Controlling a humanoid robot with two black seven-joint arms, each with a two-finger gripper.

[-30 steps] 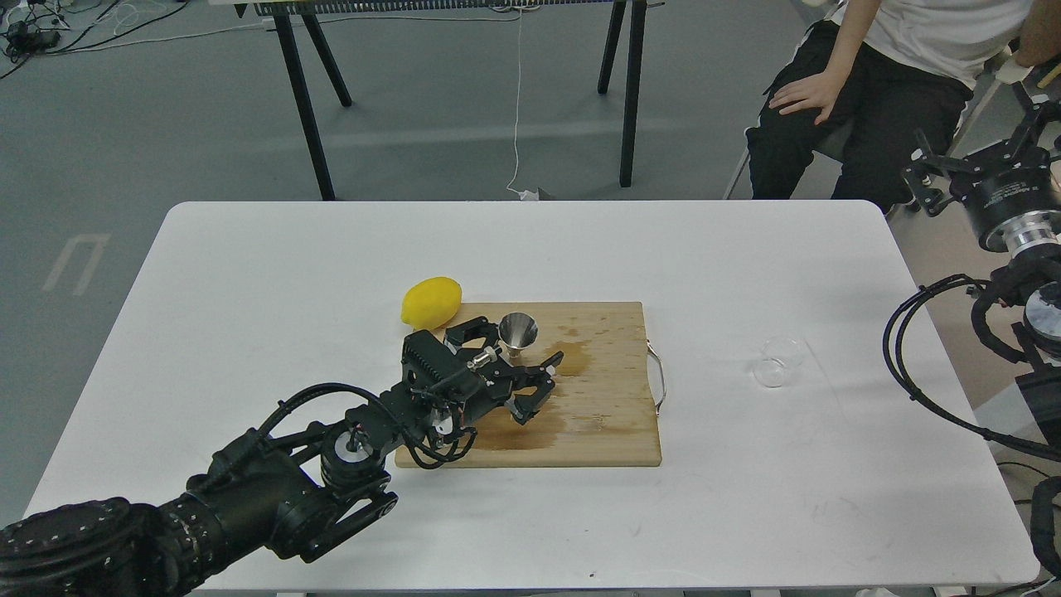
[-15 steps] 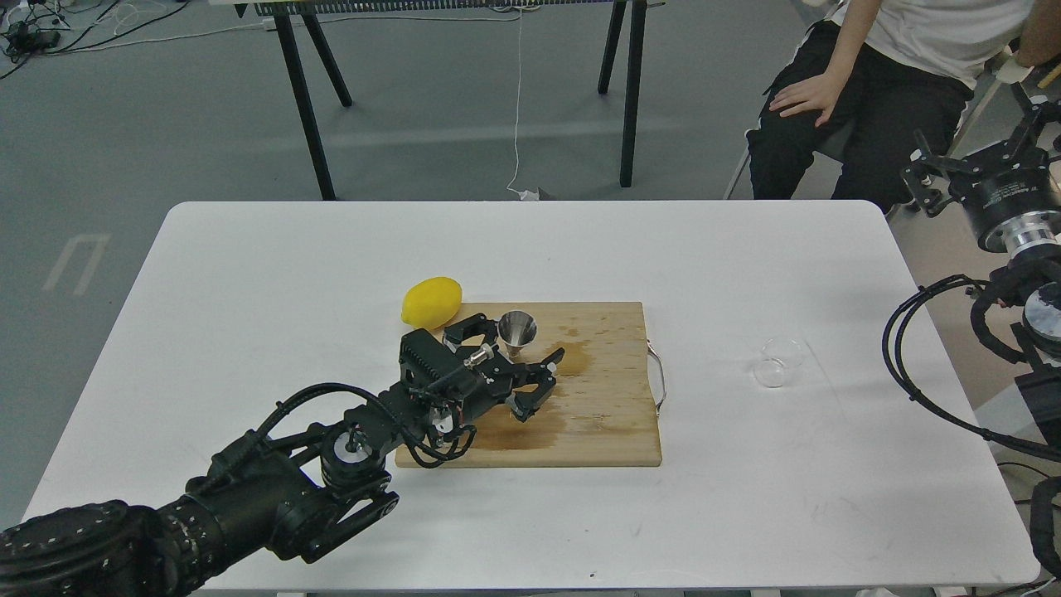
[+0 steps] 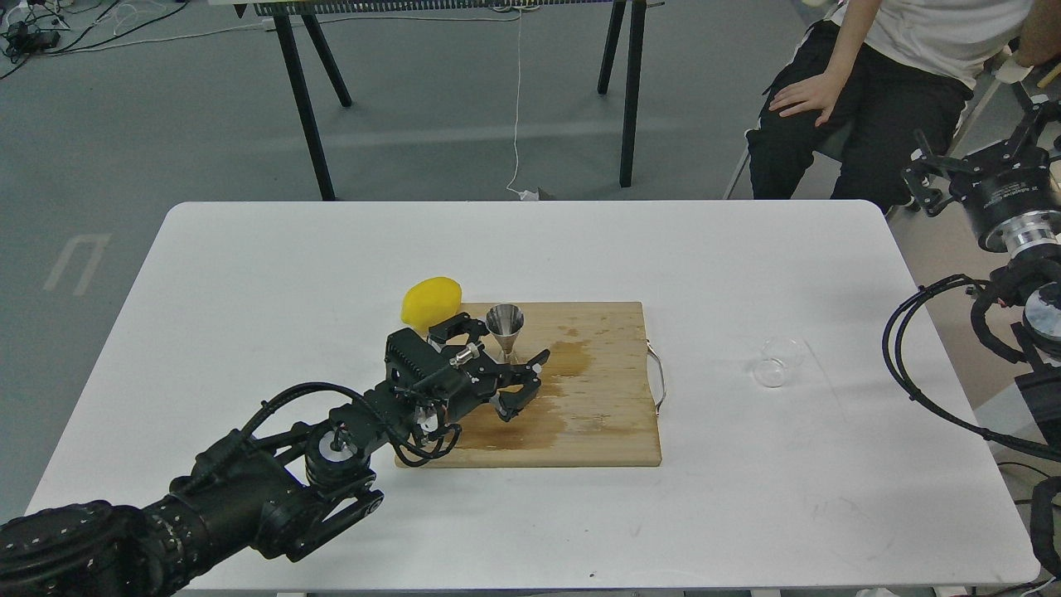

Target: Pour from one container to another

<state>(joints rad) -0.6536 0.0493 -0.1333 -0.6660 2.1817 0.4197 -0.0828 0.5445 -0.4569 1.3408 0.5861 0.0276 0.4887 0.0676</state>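
The wooden cutting board (image 3: 597,398) in the middle of the white counter (image 3: 249,274) serves as the landmark here. Nearest the camera, the black left arm comes in from the lower left corner and reaches up to the board's left edge, its wrist and cables lying over the board's near-left corner. The left claw (image 3: 497,352) hangs over the left part of the board with its two fingers spread wide, one finger (image 3: 454,325) at the board's far-left corner and the other (image 3: 524,375) further in over the wood; it holds nothing. Between those spread fingers the steel jigger (image 3: 505,325) stands upright on the board near its far-left corner, wide mouth up, and whether either finger touches it cannot be told. A dark wet stain (image 3: 547,398) spreads over the board from its middle toward its near edge. A metal handle (image 3: 658,380) sticks out from the board's right end. A yellow lemon (image 3: 431,300) lies on the counter just off the board's far-left corner, right behind the claw. Well to the right of the board, apart from its handle, the clear glass cup (image 3: 777,362) rests on the counter; it appears to lie on its side. Far to the right of the board, past the counter's edge, the right claw (image 3: 920,178) is raised in the air and seen dark and small, so its opening cannot be told. Beyond the counter a seated person (image 3: 862,91) and the legs of a black table (image 3: 315,108) show on the grey floor.
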